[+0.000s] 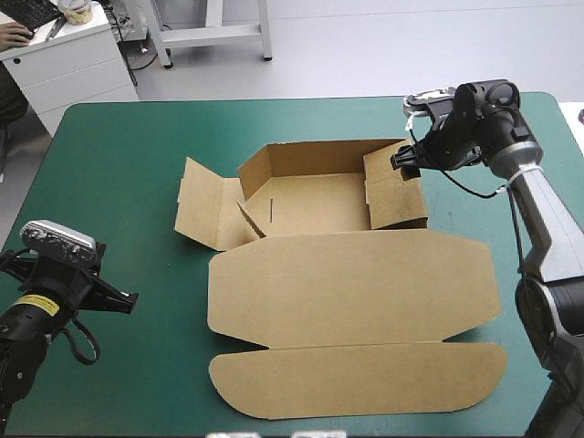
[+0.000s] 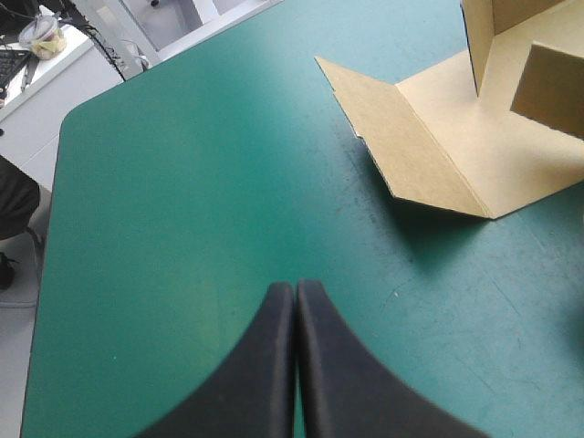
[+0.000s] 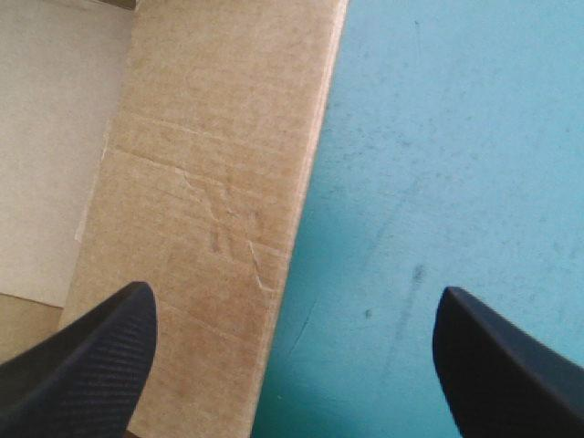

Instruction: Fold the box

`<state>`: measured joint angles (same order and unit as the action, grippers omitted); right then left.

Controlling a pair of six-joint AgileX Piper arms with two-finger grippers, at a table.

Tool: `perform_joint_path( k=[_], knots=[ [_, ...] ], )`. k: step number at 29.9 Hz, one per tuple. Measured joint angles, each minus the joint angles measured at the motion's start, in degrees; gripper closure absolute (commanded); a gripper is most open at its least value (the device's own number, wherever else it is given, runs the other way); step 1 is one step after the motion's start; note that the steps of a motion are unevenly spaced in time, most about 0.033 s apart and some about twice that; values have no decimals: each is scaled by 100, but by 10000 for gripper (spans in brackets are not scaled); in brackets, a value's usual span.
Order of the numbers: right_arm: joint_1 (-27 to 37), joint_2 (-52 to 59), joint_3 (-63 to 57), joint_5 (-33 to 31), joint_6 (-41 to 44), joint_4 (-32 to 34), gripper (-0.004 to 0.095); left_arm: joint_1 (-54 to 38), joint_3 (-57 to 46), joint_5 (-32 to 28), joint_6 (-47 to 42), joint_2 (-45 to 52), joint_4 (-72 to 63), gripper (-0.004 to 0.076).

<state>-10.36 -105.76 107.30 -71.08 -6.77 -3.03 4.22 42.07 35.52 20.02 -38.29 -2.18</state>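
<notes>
Box (image 1: 315, 205) of brown board sat at the middle of the counter (image 1: 119, 173), partly raised, its lid (image 1: 356, 283) flat toward the near edge. At the near left corner the left claw (image 2: 294, 290) hung clenched over bare teal-green cover, well apart from the board. Only its wrist view showed the fingers pressed into one point; the left flap (image 2: 406, 141) lay open ahead. Further right, the right claw (image 3: 294, 292) was released, straddling the outer edge of the right wall (image 3: 219, 201). Only its own wrist view showed that spread.
</notes>
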Motion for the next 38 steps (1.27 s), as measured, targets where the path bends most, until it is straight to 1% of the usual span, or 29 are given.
perform_joint_path(
  k=[5, 12, 15, 17, 23, 26, 31, 32, 38],
  knots=[
    [11, 0, 0, 0, 0, -284, 144, 0, 0, 29, 0, 0, -22, 734],
    [11, -226, 0, 6, 0, -372, 144, 0, 0, 133, 0, 0, -40, 734],
    [11, -478, 0, 80, 0, -382, 177, 0, 0, 175, 0, 0, -40, 734],
    [11, -651, 0, 210, 0, -386, 224, 0, 0, 191, 0, 0, -40, 734],
    [11, -1009, -2, 486, 0, -454, 452, 0, 0, 197, 0, 0, -40, 734],
    [11, -1123, -2, 505, 0, -488, 595, 0, 0, 197, 0, 0, -40, 734],
    [22, -1246, -2, 552, 0, -413, 907, 0, 0, 197, 0, 0, -40, 734],
    [22, -1252, -2, 567, 0, -402, 925, 0, 0, 197, 0, 0, -40, 734],
    [19, -1262, 19, 598, 1, -460, 928, 0, 0, 167, 0, 0, -40, 734]
  ],
)
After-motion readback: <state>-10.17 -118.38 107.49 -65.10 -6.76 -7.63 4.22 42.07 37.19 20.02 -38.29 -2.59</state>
